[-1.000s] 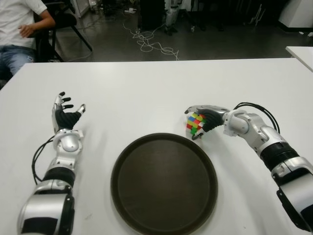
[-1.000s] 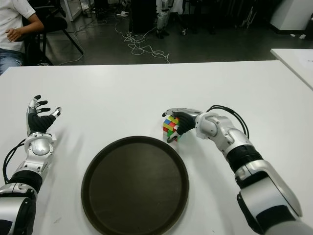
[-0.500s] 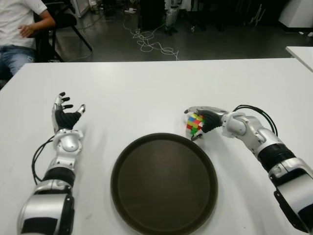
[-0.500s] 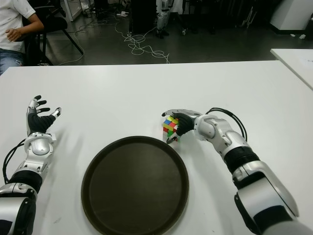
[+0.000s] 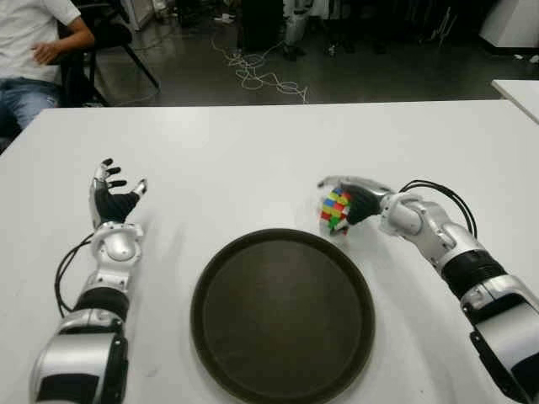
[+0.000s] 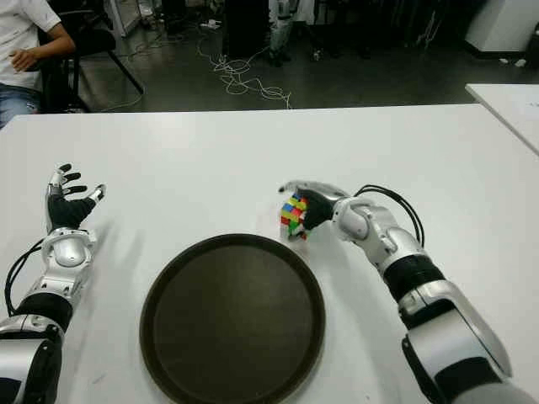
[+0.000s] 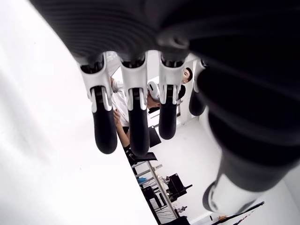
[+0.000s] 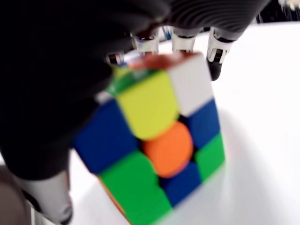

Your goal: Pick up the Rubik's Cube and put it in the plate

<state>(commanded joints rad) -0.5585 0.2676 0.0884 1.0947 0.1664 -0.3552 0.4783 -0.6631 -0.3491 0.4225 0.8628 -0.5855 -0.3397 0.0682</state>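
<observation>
Nearest the robot, a round dark brown tray-like plate (image 5: 282,316) sits on the white table (image 5: 253,143), w/ nothing in it.

Just past the plate's far right rim, the right hand (image 5: 352,202) is open around the multicoloured Rubik's Cube (image 5: 335,209). The right forearm reaches in from the lower right, bent at the elbow, wrist turned inward toward the plate. Fingers (image 8: 218,51) curl over the cube's far side & the thumb sits by the near side, w/ the cube loose in front of the black palm. In the right wrist view the cube is tilted, corner down, yellow, orange, blue & green squares showing. It shows beside the plate, not in it; can't tell if it touches the table.

Well apart on the left side of the plate, the left hand (image 5: 110,199) shows w/ palm upright, fingers (image 7: 104,131) spread & straight, holding nothing.

Beyond the table's far left corner, a seated person (image 5: 38,50) in white shirt & jeans. Loose cables (image 5: 257,71) lie on the dark floor.
</observation>
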